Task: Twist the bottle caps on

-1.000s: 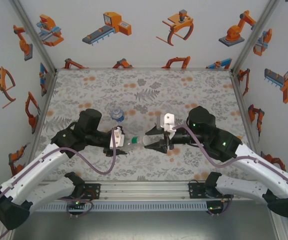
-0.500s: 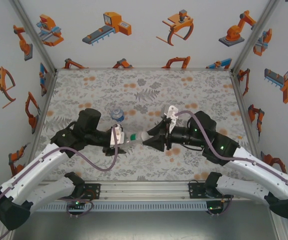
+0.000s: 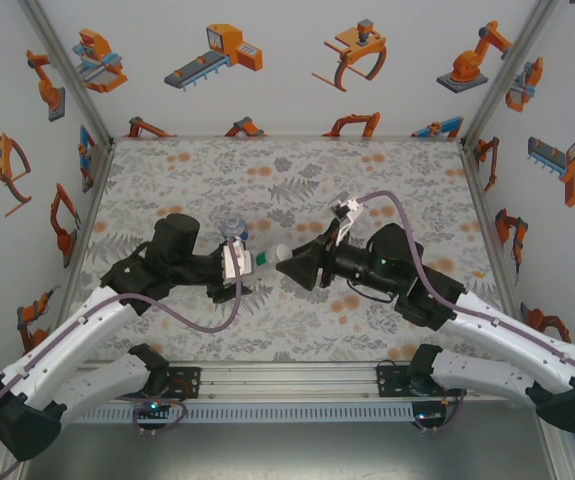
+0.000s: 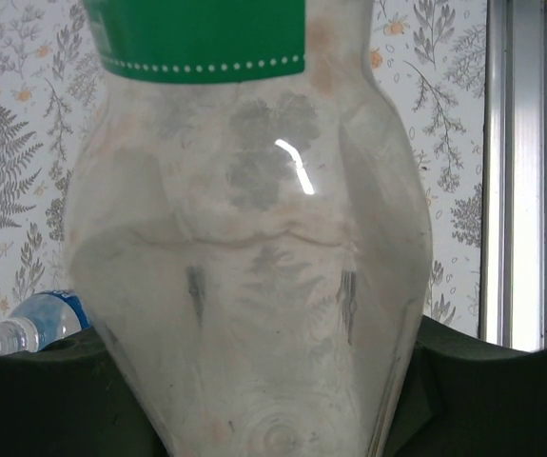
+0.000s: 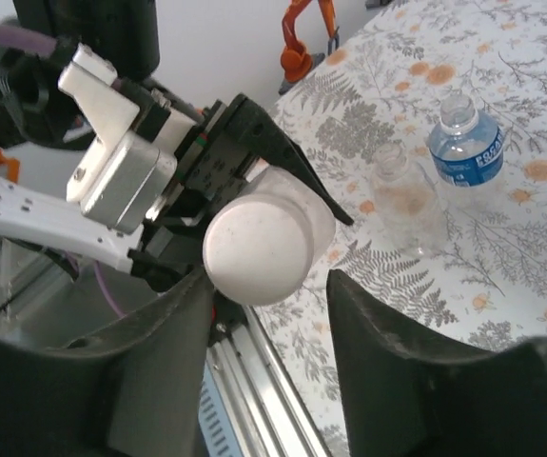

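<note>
**Top view.** The left arm (image 3: 117, 300) is reaching from the lower left toward the centre of the frame. The left pincer (image 3: 239, 268) is gripping the green-labelled bottle (image 3: 263, 261) by its body. It is holding the bottle on its side above the flowered desk (image 3: 367, 170), with the neck pointing toward the right of the frame. The right arm (image 3: 487, 325) is stretching in from the lower right, and the right pincer (image 3: 293, 266) is facing the bottle's neck end-on.

**Right wrist view.** A white cap (image 5: 259, 249) is sitting on the neck of the held bottle at the centre of the frame. The right pincer's two fingers (image 5: 164, 367) are standing apart on either side of the cap, with a gap showing on the right, so the pincer is open and gripping nothing. At the upper right, a plain bottle (image 5: 401, 205) and a blue-labelled bottle (image 5: 463, 152) are standing side by side on the desk.

**Left wrist view.** The held bottle's clear body is looming close, with its green label at the top edge.
</note>
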Tool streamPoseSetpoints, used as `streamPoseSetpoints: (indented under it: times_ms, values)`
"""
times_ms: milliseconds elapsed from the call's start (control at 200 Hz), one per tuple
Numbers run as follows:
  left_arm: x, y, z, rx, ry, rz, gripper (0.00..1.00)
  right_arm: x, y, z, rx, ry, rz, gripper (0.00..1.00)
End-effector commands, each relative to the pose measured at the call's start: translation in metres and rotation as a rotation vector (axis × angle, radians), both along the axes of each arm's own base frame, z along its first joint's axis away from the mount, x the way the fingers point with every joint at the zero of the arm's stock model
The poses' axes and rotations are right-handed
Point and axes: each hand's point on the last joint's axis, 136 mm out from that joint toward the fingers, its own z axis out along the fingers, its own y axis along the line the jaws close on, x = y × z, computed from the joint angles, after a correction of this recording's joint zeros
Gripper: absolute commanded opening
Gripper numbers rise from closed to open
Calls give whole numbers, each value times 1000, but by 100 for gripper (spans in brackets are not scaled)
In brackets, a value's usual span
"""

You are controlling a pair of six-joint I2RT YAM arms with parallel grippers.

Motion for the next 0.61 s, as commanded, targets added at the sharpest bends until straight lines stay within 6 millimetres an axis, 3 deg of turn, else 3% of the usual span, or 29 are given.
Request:
streamPoseSetpoints:
  times_ms: [0, 105, 270, 406, 601]
  values:
    - [-13, -14, 35, -116, -18, -85, 0, 23, -7, 28, 72, -88, -132, 60]
    - [-5, -19, 47, -146, -7, -52, 0, 31, -2, 32, 92, -82, -153, 66]
    - [13, -23, 57, -190, 3, 41, 0, 50, 5, 23, 103, -22, -222, 67]
    - [23, -23, 60, -201, -1, 99, 0, 57, 16, 21, 137, 3, -222, 64]
    - [27, -24, 62, -217, -2, 113, 0, 62, 29, 21, 146, 8, -203, 52]
